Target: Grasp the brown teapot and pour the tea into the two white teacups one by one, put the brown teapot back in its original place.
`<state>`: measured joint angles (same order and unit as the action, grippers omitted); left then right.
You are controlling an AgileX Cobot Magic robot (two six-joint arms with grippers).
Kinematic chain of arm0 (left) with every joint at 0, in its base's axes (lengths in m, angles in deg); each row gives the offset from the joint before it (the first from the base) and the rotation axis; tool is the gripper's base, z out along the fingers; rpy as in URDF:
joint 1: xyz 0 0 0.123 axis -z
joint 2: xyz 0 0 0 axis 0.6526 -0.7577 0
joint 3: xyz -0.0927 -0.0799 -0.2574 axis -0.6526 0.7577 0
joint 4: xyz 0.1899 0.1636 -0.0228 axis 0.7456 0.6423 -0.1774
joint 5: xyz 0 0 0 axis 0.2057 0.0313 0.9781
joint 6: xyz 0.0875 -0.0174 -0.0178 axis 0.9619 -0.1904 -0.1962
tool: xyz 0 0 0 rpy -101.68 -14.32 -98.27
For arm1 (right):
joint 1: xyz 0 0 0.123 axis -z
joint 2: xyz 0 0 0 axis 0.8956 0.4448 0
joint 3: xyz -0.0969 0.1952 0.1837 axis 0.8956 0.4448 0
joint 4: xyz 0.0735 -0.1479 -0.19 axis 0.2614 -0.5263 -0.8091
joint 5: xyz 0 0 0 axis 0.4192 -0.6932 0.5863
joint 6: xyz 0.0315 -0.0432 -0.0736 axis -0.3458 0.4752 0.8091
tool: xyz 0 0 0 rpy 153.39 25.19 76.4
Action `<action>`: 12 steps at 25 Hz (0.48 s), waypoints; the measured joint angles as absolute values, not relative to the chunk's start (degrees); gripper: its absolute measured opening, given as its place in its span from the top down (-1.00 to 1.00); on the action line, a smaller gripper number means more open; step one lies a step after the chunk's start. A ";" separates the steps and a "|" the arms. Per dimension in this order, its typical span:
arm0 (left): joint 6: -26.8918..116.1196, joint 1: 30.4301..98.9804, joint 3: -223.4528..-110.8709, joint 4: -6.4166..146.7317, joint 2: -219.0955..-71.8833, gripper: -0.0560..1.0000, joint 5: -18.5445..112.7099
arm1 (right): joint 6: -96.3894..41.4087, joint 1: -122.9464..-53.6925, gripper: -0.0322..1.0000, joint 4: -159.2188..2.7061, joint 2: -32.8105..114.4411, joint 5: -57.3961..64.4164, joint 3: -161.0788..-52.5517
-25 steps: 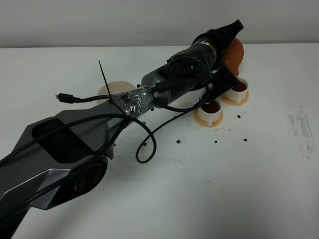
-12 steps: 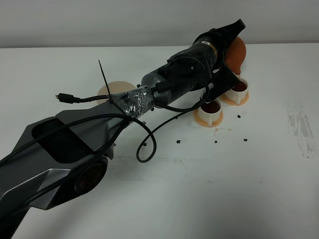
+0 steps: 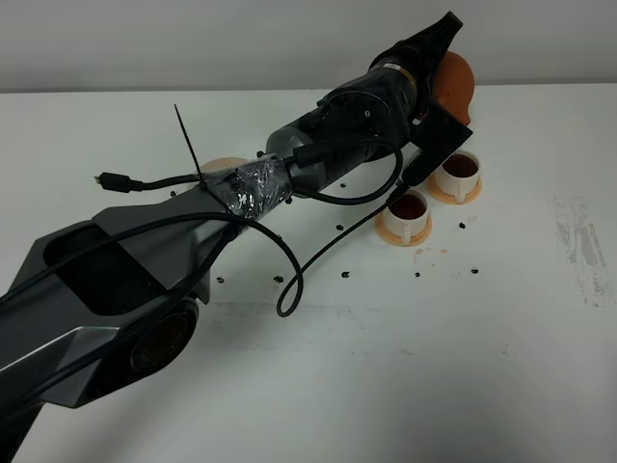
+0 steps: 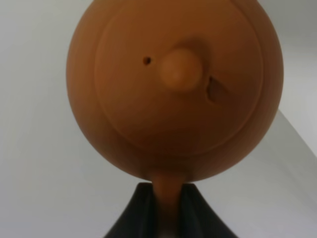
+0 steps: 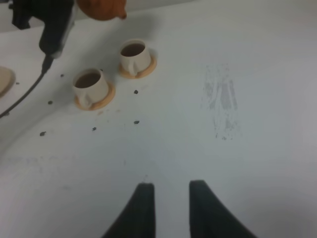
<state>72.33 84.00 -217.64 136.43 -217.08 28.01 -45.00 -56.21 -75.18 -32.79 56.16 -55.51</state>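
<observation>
In the exterior high view, the left arm stretches from the lower left across the white table toward the far right corner. The left gripper holds the brown teapot raised above the table, just behind the 2 white teacups. The nearer teacup and the farther teacup each stand on an orange saucer, and both hold dark reddish-brown tea. A cream-beige saucer lies well to the left of the cups, mostly hidden behind the arm. A black cable loops down from the arm, and small dark specks lie scattered on the table in front of the cups. A patch of grey scuff marks shows on the table at the right.

In the left wrist view, the teapot fills the picture, its lid and round knob facing the camera. The dark fingers pinch the pot's handle from both sides.

In the right wrist view, the right gripper hangs over bare table, far from the cups, its 2 fingers close side by side with nothing between them. Both teacups stand on their saucers with tea inside, and the teapot's underside shows above them at the picture's edge.
</observation>
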 joint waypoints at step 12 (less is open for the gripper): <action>67.89 81.42 -208.98 117.36 -208.86 0.65 17.19 | -45.00 -56.21 0.55 -75.18 -32.79 56.16 -55.51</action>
